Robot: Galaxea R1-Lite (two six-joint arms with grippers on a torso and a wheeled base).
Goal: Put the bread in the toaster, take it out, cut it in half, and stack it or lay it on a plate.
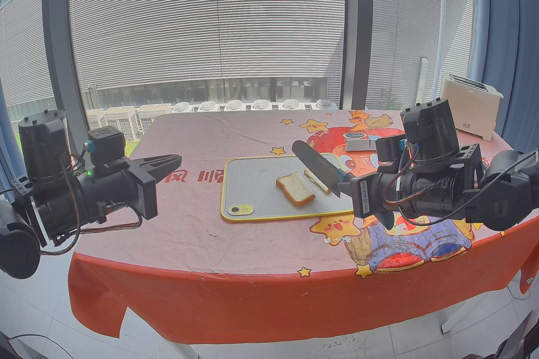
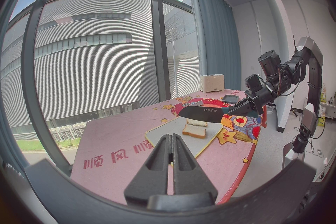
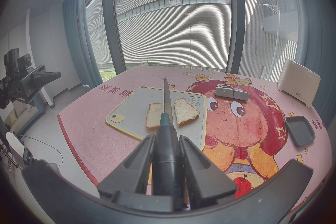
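Two halves of a bread slice lie on the grey, yellow-rimmed cutting board [image 1: 252, 192]: one half [image 1: 295, 188] in plain sight, the other [image 1: 316, 180] partly behind the knife. My right gripper [image 1: 349, 187] is shut on the handle of a black-bladed knife [image 1: 317, 164], held above the board's right side. In the right wrist view the blade [image 3: 167, 102] points over the gap between the halves [image 3: 154, 115] [image 3: 186, 111]. My left gripper [image 1: 175, 159] hangs shut and empty over the table's left edge, apart from the board. The toaster [image 1: 470, 105] stands at the far right corner.
A small dark square plate [image 3: 300, 130] sits on the table's right side, in front of the toaster [image 3: 298, 82]. A grey knife stand [image 1: 362, 144] lies behind the board. The table's near edge drops off under an orange cloth [image 1: 252, 298].
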